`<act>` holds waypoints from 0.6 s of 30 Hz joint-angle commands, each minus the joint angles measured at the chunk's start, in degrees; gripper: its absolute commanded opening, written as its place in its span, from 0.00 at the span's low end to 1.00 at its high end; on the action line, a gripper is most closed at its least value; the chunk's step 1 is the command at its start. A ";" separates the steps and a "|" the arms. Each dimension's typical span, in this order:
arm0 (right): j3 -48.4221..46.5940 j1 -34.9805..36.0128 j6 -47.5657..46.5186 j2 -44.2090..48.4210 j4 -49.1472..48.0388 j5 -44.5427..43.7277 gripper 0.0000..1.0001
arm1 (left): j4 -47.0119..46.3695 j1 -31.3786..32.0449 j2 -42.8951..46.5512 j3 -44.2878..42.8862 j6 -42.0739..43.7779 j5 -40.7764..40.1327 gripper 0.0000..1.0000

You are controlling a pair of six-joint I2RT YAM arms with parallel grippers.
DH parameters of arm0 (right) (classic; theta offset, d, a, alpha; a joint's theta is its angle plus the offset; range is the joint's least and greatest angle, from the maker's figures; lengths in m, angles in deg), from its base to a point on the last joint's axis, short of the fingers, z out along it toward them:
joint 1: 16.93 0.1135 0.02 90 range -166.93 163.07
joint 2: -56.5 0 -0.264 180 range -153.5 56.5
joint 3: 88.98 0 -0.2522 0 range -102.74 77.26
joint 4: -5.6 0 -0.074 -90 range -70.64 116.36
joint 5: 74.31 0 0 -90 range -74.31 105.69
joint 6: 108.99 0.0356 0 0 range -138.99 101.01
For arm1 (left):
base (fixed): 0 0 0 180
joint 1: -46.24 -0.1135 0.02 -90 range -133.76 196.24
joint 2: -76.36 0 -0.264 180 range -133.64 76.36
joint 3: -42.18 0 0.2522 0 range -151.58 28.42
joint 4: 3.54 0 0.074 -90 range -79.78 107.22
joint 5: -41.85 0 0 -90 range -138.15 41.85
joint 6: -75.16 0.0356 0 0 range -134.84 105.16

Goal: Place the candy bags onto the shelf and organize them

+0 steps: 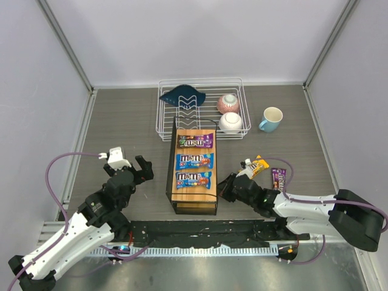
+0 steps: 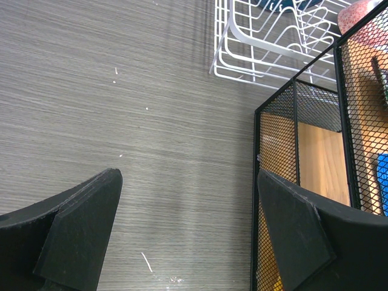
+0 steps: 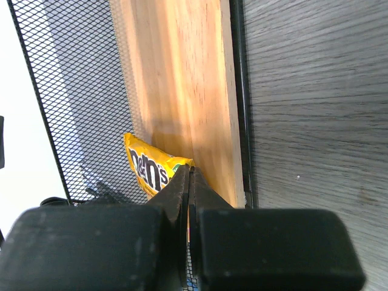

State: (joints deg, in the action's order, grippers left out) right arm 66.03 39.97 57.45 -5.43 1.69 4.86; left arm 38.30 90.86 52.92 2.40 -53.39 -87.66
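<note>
Yellow candy bag (image 3: 151,170) pinched at the shelf (image 3: 182,91), by its wooden plank.
Its long axis slants, free corner toward the mesh wall (image 3: 73,91); the right gripper (image 3: 189,177) is pressed together on its near end. One purple bag (image 1: 194,141) and two blue bags (image 1: 194,160) lie crosswise on the shelf top. The left gripper (image 2: 188,224) hangs spread over the table (image 2: 121,91).

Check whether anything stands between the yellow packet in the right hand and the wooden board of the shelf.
Nothing visible does. The right hand is shut on the yellow packet, and the wooden board lies bare directly ahead of it. The black mesh sits off to one side, not across the path.
</note>
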 commanded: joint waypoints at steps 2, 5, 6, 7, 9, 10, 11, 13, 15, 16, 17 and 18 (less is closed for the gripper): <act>0.76 0.23 -0.51 2.34 -0.17 -0.77 0.01 | -1.62 0.29 0.41 -0.43 0.22 -0.75 1.00; 0.85 0.40 -0.59 2.78 0.44 -0.68 0.01 | -1.62 0.29 0.41 -0.43 0.22 -0.75 1.00; 0.77 0.31 -0.68 2.78 0.71 -0.51 0.01 | -1.62 0.29 0.41 -0.43 0.22 -0.75 1.00; 0.76 0.23 -0.60 2.78 0.71 -0.51 0.01 | -1.62 0.20 0.50 -0.43 0.31 -0.75 1.00; 0.85 0.31 -0.77 2.70 0.71 -0.33 0.01 | -1.62 0.20 0.50 -0.43 0.22 -0.75 1.00; 0.85 0.31 -0.77 2.61 0.71 -0.16 0.01 | -1.53 0.29 0.42 -0.43 0.22 -0.66 1.00; 0.77 0.31 -0.86 2.52 0.62 -0.16 0.01 | -1.53 0.29 0.50 -0.43 0.22 -0.66 1.00; 0.85 0.31 -0.77 2.26 0.36 0.02 0.01 | -1.53 0.29 0.50 -0.43 0.31 -0.66 1.00; 0.85 0.31 -0.68 2.17 0.18 0.02 0.01 | -1.53 0.29 0.59 -0.35 0.23 -0.75 1.00; 0.94 0.31 -0.60 2.25 0.18 -0.07 0.02 | -1.53 0.29 0.50 -0.43 0.22 -0.75 1.00; 1.03 0.31 -0.60 2.34 0.09 -0.24 0.05 | -1.45 0.29 0.50 -0.35 0.22 -0.75 1.00; 1.12 0.31 -0.42 2.34 0.09 -0.33 0.11 | -1.44 0.29 0.50 -0.43 0.22 -0.75 1.00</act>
State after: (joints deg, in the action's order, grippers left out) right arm 66.69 39.97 57.39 -3.73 2.74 5.32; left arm 38.30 90.86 52.92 2.40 -53.39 -87.66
